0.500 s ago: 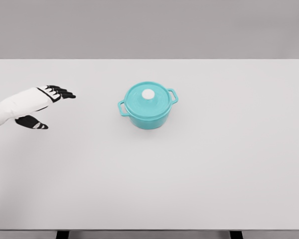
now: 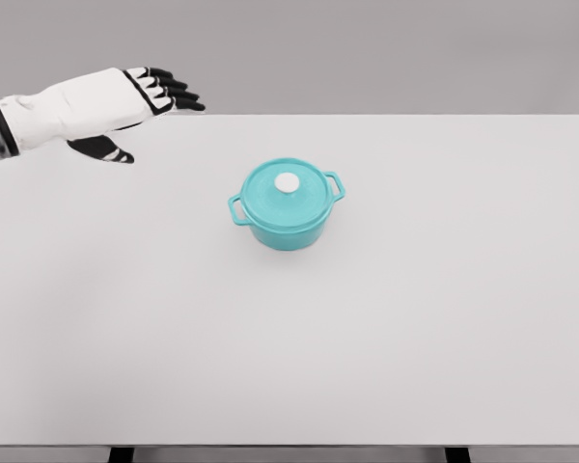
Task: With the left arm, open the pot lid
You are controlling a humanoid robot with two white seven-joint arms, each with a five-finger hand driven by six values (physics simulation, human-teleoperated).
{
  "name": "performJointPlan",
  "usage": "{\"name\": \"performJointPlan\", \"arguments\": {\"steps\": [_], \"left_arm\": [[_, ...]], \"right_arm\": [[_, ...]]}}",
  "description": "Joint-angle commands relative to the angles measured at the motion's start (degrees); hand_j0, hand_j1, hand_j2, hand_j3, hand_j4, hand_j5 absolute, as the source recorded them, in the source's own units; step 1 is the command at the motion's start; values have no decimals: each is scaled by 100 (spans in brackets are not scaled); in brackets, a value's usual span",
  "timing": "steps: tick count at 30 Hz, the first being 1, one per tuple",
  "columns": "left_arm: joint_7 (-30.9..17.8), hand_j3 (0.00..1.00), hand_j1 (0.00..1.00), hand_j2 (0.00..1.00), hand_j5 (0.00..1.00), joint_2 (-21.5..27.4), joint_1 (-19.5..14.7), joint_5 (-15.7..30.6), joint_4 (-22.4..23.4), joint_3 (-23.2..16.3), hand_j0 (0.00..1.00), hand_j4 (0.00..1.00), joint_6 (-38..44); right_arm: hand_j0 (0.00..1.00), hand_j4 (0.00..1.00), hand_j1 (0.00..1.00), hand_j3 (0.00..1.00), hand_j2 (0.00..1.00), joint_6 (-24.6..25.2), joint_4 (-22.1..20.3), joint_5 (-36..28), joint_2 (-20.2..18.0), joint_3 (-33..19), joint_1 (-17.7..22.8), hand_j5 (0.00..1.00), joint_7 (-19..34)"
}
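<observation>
A teal pot [image 2: 288,217] with two side handles stands a little above the middle of the white table [image 2: 415,318]. Its teal lid [image 2: 288,191] sits on it, with a small white knob [image 2: 287,182] on top. My left hand [image 2: 154,101] hovers at the upper left, well to the left of the pot and higher than it. The fingers are stretched out flat toward the right, the thumb hangs below, and the hand holds nothing. No right arm shows.
The table's far edge runs just below the left hand. Two dark legs show under the table's front edge.
The left hand has risen and moved right, from the table's left side to above its far edge. The pot and lid have not moved.
</observation>
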Motion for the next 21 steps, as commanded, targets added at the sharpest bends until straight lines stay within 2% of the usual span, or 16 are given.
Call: {"name": "performJointPlan", "arguments": {"steps": [1, 3, 5, 6, 7, 8, 9, 13, 15, 21], "left_arm": [[-34, 100, 100, 100, 100, -92, -11, 187, -30, -1190, 100, 100, 13], [-43, 100, 100, 100, 100, -180, -398, 196, 49, -1393, 100, 100, 13], [-43, 100, 100, 100, 100, -391, -504, 187, 40, -1402, 100, 100, 13], [-43, 100, 100, 100, 100, -497, -776, 187, 93, -1577, 100, 100, 13], [-43, 100, 100, 100, 100, -567, -1066, 187, 233, -1797, 100, 100, 13], [-43, 100, 100, 100, 100, -742, -1163, 187, 488, -1859, 100, 100, 13], [-43, 100, 100, 100, 100, -918, -1190, 179, 655, -1885, 100, 100, 13], [-78, 100, 100, 100, 100, -1287, -1330, 126, 699, -1991, 100, 100, 13], [-78, 100, 100, 100, 100, -1481, -1471, 117, 734, -2289, 100, 100, 13], [-78, 100, 100, 100, 100, -1622, -1515, 108, 919, -2465, 100, 100, 13]], "right_arm": [[100, 100, 100, 100, 100, 0, 5, 0, -1, -3, 0, 100, 1], [100, 100, 100, 100, 100, 0, -3, 0, -1, -3, 0, 100, 1], [100, 100, 100, 100, 100, 0, -3, 0, -1, -3, 0, 100, 1], [100, 100, 100, 100, 100, 9, -3, 0, -1, 6, -9, 100, 1], [100, 100, 100, 100, 100, 0, -4, 0, -1, -3, -9, 100, 1], [100, 100, 100, 100, 100, 0, -4, 0, -1, -3, -9, 100, 1], [100, 100, 100, 100, 100, 0, -4, 0, -1, -3, 0, 100, 1], [100, 100, 100, 100, 100, 0, -3, 0, -1, -3, -9, 100, 1], [100, 100, 100, 100, 100, 0, -4, 0, -1, -3, 0, 100, 1], [100, 100, 100, 100, 100, 0, -4, 0, -1, -3, 0, 100, 1]]}}
